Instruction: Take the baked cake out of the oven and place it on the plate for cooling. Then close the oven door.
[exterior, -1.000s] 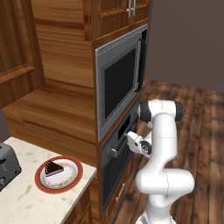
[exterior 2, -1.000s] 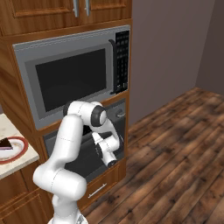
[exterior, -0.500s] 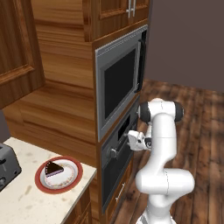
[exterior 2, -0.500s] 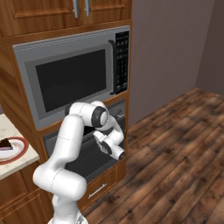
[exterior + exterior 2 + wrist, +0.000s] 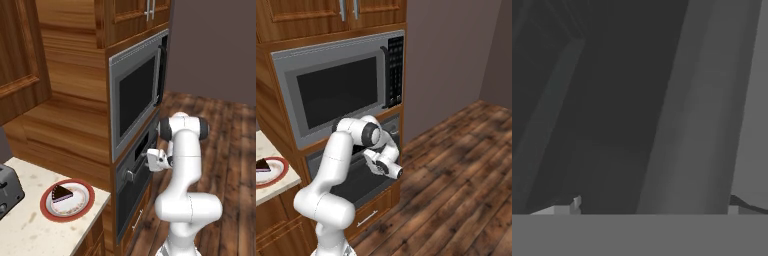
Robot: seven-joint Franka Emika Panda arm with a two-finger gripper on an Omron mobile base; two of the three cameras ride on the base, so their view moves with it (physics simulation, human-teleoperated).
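From the left base view, the baked cake sits on the plate, so that part of the job looks done. The plate is near the front right corner of the counter. The cake is a small dark brown wedge with a pale strip along its bottom. It is much smaller than the plate, which has a wide red rim and a white middle. A bit of the toaster shows at the left edge of the counter. The end effector is up against the front of the oven, close to the bar handle. The oven door looks shut or almost shut, but I cannot be sure. If a small gap is left, heat stays out and the job is not finished. If the arm pushes too hard or slides off the bar, it may scrape the steel front.

From the right base view, the end effector points at the dark front of the oven door. The microwave hangs right above it. The arm could bump it if it lifts up too fast. The cake and plate peek in at the left edge.

From the hand view, a thick grey bar runs close past the camera. I cannot tell if the end effector is open or closed.
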